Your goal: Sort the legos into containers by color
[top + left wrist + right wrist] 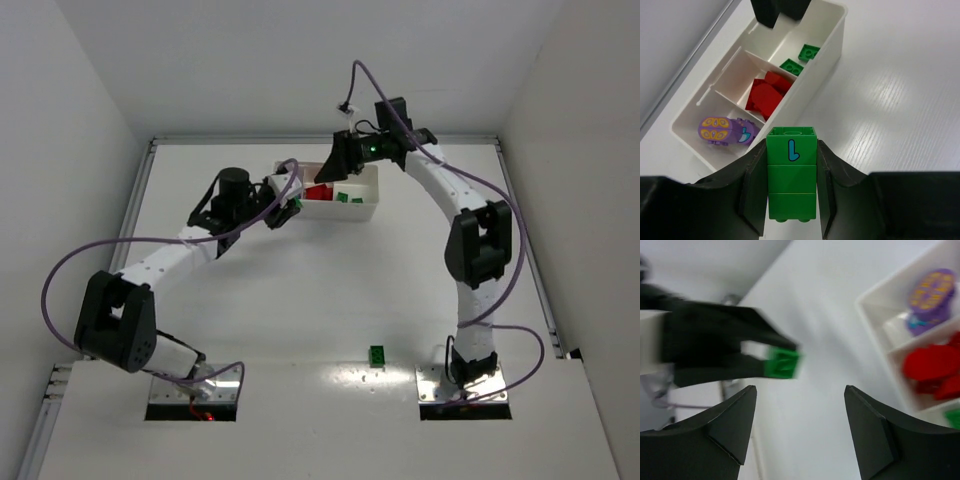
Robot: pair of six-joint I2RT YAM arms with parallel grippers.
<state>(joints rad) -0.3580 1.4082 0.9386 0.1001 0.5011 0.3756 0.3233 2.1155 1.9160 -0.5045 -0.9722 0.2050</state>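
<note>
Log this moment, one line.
left pincer: shut on green lego, beside tray | right pincer: open, empty, over tray | loose green lego: near table edge

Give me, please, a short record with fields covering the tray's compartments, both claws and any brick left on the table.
Tray: white, three compartments, far side of the table
End compartment nearest left claw: purple piece
Middle compartment: red bricks
Other end compartment: two green bricks
Left claw: shut on a tall green brick, beside the tray
Right claw: open, empty, at the tray
Loose on table: one green brick near the arm bases
</note>
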